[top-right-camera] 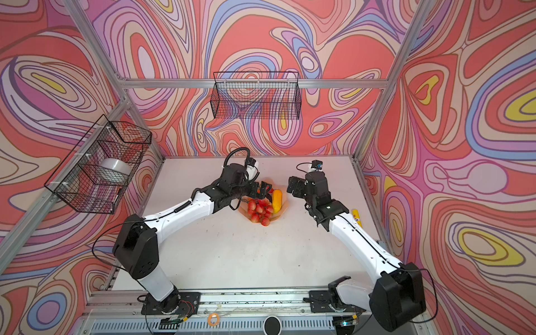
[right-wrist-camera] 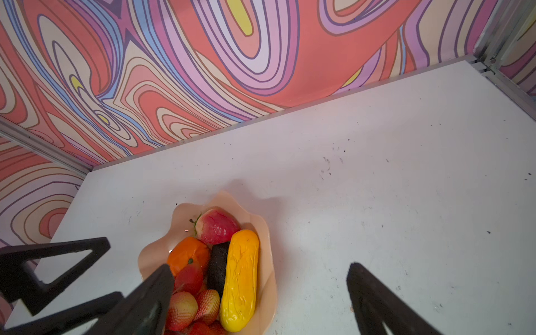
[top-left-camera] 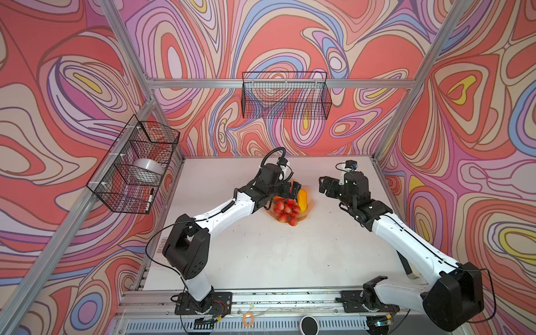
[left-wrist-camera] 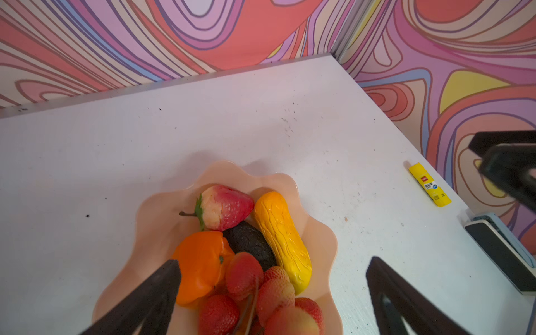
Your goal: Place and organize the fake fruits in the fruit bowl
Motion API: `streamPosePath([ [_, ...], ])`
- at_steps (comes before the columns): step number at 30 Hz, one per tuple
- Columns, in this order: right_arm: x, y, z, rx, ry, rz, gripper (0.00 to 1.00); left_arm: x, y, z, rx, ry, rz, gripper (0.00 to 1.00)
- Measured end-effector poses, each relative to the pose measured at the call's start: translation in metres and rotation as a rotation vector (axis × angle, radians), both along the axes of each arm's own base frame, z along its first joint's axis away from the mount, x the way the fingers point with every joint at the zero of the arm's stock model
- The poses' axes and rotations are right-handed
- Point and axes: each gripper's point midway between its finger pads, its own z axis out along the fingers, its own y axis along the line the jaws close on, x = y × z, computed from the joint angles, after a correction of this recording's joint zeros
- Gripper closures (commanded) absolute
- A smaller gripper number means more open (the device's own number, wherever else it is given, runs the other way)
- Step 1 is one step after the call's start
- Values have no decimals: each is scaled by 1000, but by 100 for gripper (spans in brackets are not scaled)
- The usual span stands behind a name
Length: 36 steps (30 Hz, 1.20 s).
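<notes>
Left gripper (left-wrist-camera: 274,259) hangs open and empty over the bowl (left-wrist-camera: 150,208), which holds orange (left-wrist-camera: 200,261), strawberry (left-wrist-camera: 226,207), avocado (left-wrist-camera: 246,240), lychees (left-wrist-camera: 272,293) and gourd (left-wrist-camera: 281,237), touching; right gripper (right-wrist-camera: 259,266) hovers open beside it. Placing looks done: next, nudge the lychees that seem to spill over the near rim inward, gently

The white, speckled bench (top-left-camera: 261,255) carries a peach fruit bowl (left-wrist-camera: 156,223) toward its back middle. A yellow tube (left-wrist-camera: 429,184) lies flat near the right edge, well apart from it.

Label print on the yellow tube (left-wrist-camera: 429,184) is illegible.
</notes>
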Motion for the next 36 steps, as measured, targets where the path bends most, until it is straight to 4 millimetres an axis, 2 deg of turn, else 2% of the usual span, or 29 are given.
streamPosePath([
  [3, 2, -3, -3, -3, 6, -9, 2, -1, 12, 34, -25, -90, 32, 0],
  [8, 7, -11, -5, -19, 3, -24, 2, -12, 47, 102, -67, -299, 128, 0],
  [10, 11, -18, -2, -30, -22, -35, 2, -19, 69, 117, -57, -379, 183, 0],
  [12, 15, -31, -5, -49, -50, -60, 2, -26, 97, 121, -23, -452, 258, 0],
  [14, 18, -50, -18, -84, -65, -100, 2, -33, 134, 102, 41, -484, 348, 0],
  [16, 16, -69, -38, -130, -64, -145, 2, -37, 173, 68, 119, -466, 440, 0],
  [20, 14, -99, -85, -246, -13, -229, 2, -57, 266, -34, 304, -326, 648, 0],
  [22, 17, -107, -102, -285, 2, -254, 2, -72, 298, -77, 365, -253, 708, 0],
  [24, 18, -114, -119, -313, 11, -276, 2, -84, 320, -108, 410, -185, 748, 0],
  [26, 18, -123, -133, -332, 16, -299, 2, -84, 332, -121, 425, -149, 773, 0],
  [30, 18, -136, -152, -371, 7, -317, 1, -68, 341, -135, 415, -120, 786, 0],
  [33, 19, -138, -151, -391, -53, -302, 2, -55, 344, -140, 386, -107, 773, 0],
  [36, 25, -137, -154, -387, -115, -273, 2, -44, 351, -137, 333, -134, 780, 0],
])
